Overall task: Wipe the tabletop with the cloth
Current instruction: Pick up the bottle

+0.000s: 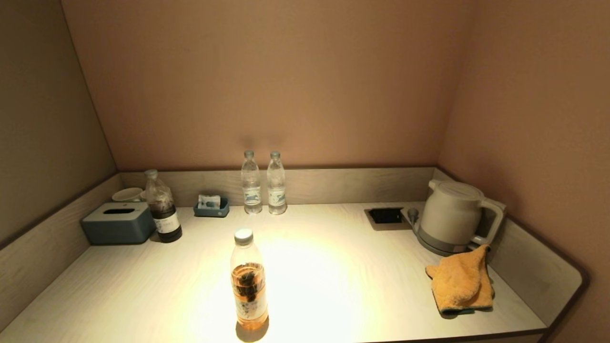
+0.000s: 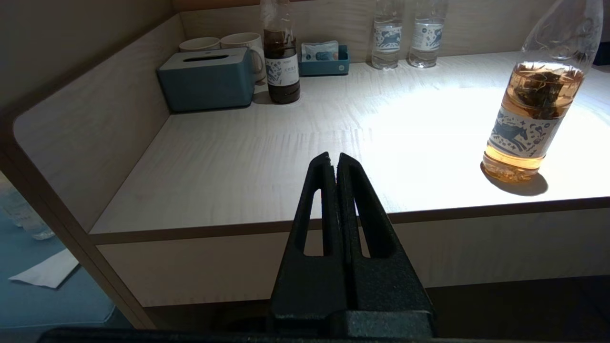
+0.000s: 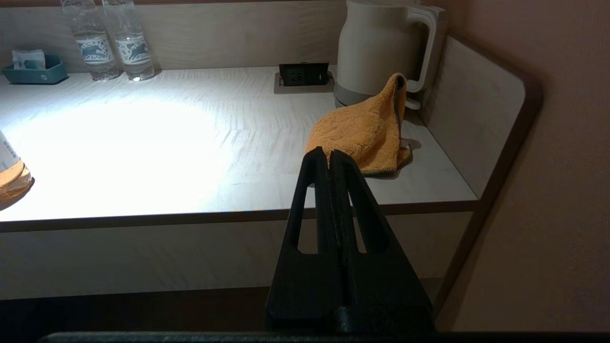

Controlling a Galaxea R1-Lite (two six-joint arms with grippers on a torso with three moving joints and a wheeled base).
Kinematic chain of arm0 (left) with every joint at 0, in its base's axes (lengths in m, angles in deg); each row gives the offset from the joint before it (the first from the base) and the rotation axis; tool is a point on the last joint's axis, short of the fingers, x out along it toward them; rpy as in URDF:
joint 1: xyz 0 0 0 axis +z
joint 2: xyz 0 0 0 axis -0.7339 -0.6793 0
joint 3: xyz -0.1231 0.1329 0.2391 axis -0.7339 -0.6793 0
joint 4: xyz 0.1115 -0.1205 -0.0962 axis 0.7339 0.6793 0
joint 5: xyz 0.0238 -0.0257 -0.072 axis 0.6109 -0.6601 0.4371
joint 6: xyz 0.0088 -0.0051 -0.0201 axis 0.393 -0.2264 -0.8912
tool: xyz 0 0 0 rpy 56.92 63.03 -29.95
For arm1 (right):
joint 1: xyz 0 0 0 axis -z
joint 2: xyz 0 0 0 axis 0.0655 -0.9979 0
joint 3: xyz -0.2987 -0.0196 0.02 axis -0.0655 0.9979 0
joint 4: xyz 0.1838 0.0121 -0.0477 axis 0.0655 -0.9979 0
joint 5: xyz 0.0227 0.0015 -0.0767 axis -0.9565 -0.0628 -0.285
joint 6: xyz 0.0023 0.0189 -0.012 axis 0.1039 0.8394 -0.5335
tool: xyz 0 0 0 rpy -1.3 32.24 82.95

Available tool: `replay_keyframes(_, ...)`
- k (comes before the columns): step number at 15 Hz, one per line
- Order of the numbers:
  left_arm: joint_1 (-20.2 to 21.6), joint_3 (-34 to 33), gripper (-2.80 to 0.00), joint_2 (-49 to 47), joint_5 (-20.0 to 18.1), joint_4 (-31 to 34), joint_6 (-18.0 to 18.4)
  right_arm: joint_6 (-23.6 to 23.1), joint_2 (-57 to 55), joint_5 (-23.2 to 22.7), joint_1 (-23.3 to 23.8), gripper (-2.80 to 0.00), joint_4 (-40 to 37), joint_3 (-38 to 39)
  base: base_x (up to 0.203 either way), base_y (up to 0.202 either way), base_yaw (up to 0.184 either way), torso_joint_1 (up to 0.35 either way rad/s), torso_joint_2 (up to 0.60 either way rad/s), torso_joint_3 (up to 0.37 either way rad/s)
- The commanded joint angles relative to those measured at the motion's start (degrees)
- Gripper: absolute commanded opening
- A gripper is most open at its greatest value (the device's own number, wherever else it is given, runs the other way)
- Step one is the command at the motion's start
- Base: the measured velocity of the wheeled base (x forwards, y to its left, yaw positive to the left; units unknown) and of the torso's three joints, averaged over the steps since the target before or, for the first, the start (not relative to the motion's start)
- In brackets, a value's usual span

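Left gripper (image 2: 333,159): fingers pressed together, nothing between them, touching nothing. Held off the front edge of the tabletop (image 2: 267,157), above its level, on the left side. Tea bottle (image 2: 536,109) upright ahead of it near the front edge, well apart from the fingertips.

Right gripper (image 3: 329,155): fingers likewise pressed together, empty, no contact. Held off the front edge on the right side, pointing toward the cloth (image 3: 367,131) but apart from it.

Neither arm visible from the head camera.

Cloth (image 1: 461,280): orange, crumpled, lying on the tabletop (image 1: 343,267) at the right, near the front edge and side wall. One corner raised, leaning against the kettle (image 1: 452,215) just behind it.

Along the back: two water bottles (image 1: 263,183) side by side, small tray (image 1: 211,208), dark bottle (image 1: 163,207), tissue box (image 1: 118,223) with cups (image 2: 224,44) behind. Socket (image 1: 386,216) set into the top beside the kettle.
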Motion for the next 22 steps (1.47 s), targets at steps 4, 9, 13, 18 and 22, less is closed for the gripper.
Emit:
replay_keyframes(4, 0.0, -0.01, -2.8, 0.01, -0.02, -0.01, 0.02, -0.09, -0.05, 0.0, -0.01, -2.8, 0.04, 0.0, 0.0, 0.0, 0.0, 0.0, 0.0, 0.0)
replay_keyframes(9, 0.0, -0.01, -2.8, -0.06, -0.02, -0.01, 0.02, -0.09, -0.05, -0.09, -0.01, -2.8, 0.13, 0.0, 0.0, 0.0, 0.0, 0.0, 0.0, 0.0)
replay_keyframes(13, 0.0, -0.01, -2.8, -0.06, -0.02, -0.01, 0.02, -0.18, -0.05, -0.09, -0.01, -2.8, 0.31, 0.0, 0.0, 0.0, 0.0, 0.0, 0.0, 0.0)
replay_keyframes(18, 0.0, -0.01, -2.8, -0.06, -0.02, -0.01, 0.02, -0.18, -0.05, 0.09, -0.01, -2.8, 0.73, -0.64, 0.0, 0.0, 0.0, 0.0, 0.0, 0.0)
replay_keyframes(22, 0.0, -0.01, -2.8, -0.06, -0.02, -0.01, 0.02, -0.24, -0.1, -0.33, -0.01, -2.8, -1.52, -6.4, 0.0, 0.0, 0.0, 0.0, 0.0, 0.0)
